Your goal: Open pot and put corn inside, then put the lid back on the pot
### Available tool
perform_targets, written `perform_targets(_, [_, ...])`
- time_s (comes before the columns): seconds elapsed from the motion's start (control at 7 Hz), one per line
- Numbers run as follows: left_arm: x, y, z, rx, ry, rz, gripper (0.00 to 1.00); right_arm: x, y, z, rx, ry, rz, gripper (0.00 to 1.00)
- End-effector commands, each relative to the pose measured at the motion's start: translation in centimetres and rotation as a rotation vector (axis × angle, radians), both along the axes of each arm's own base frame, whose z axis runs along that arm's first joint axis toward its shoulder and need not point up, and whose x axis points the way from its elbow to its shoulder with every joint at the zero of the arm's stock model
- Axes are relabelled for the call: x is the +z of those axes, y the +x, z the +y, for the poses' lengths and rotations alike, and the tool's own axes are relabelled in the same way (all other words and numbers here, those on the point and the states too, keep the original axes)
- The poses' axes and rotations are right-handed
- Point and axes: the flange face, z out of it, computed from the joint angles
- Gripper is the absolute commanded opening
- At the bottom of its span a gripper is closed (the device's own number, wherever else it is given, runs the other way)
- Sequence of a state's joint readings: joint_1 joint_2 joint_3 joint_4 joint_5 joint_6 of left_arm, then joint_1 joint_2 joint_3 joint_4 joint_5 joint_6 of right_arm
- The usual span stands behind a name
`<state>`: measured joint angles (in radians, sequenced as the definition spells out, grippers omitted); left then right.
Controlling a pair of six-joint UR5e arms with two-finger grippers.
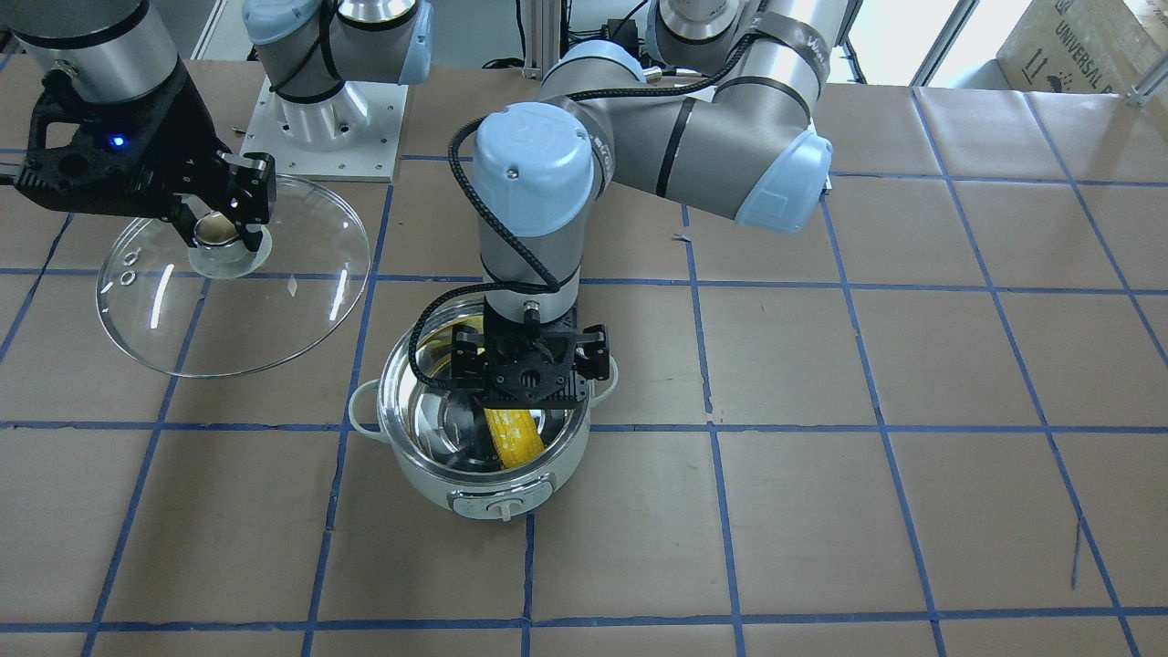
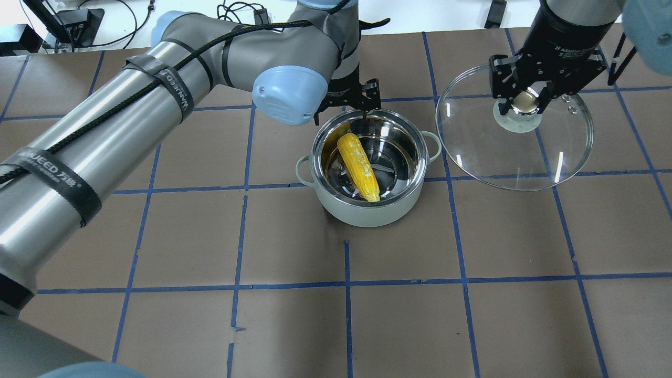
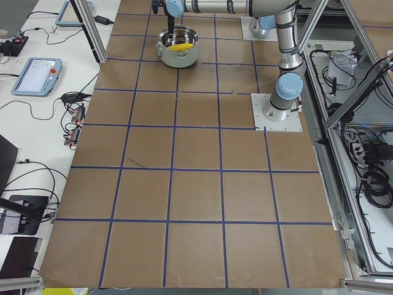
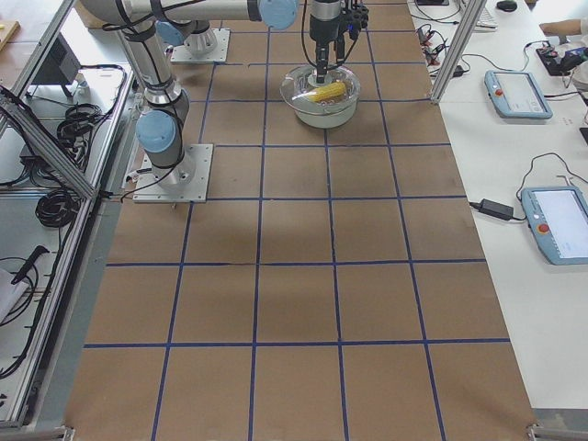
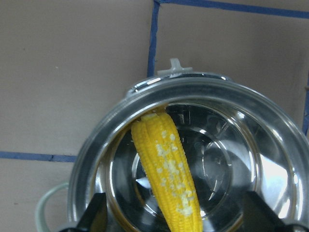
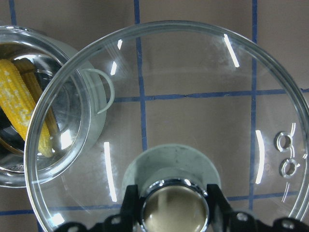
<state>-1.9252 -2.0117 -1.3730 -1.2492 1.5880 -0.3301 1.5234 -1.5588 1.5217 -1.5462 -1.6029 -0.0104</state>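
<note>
Corn (image 2: 358, 167) lies inside the pot (image 2: 367, 214), slanted across the shiny steel interior and reaching most of the way from one side to the other. In the left wrist view one end sits against the inner wall just under the rim. Nothing grips it. The pot stands upright on the table (image 2: 472, 315), near the middle of the brown, blue-taped surface. Its mouth is uncovered, it has a loop handle (image 2: 432, 145) on each side, and its control dial (image 1: 502, 507) faces the operators' side.

The left tool (image 5: 176, 218) hangs directly above the open pot, pointing down. Its fingers (image 5: 96, 215) are spread wide, one at each side of the corn and clear of it, so the tool holds nothing. In the front-facing view its black body hides part of the corn.

The right tool (image 2: 525, 102) is closed narrowly around the gold-metallic knob (image 6: 175, 210) at the centre of the lid (image 2: 525, 157), with a finger pressed on each side of it. The lid is off the pot and held to the robot's right of it; in the overhead view it is beside the pot rather than over it. The clear glass dome is about level, its pale green collar (image 6: 169, 162) sits just below the knob, and the table's blue lines show through the glass. In the right wrist view the pot's rim and the corn are seen through the glass at one edge, so the lid is up off the table, higher than the pot.
</note>
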Motion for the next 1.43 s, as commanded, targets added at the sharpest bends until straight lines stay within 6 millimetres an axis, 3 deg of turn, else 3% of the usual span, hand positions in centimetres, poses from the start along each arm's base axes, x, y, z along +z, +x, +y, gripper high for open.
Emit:
perform_targets(0.0, [1.7,7.9,0.9,-0.074,0.001,-0.012,1.00,0.4,0.7,0.2,-0.001,-0.008,0.000,0.31])
perform_targets(0.29, [4.2,15.0,4.2,-0.072,0.028,-0.026,1.00,-0.3,6.9,0.4,0.011,-0.060,-0.006,0.31])
perform_targets(0.43, [6.9,18.5,5.7,-0.060,0.055,-0.029,1.00,-1.0,9.6,0.5,0.023,-0.068,-0.009,0.31])
perform_targets(0.57, [8.8,20.3,6.6,-0.039,0.026,-0.030,1.00,-1.6,11.3,0.5,-0.018,-0.070,-0.016,0.31])
perform_targets(0.86, [10.6,21.3,7.4,-0.024,0.024,-0.036,1.00,-3.4,12.6,-0.7,-0.028,-0.068,-0.032,0.31])
perform_targets(1.0, [11.5,22.9,7.4,-0.041,0.008,-0.039,1.00,-4.8,13.5,-1.5,-0.040,-0.055,-0.032,0.31])
perform_targets(1.29, [12.1,25.1,8.9,-0.079,0.017,-0.040,1.00,-7.6,18.0,-2.0,0.033,-0.040,-0.032,0.31])
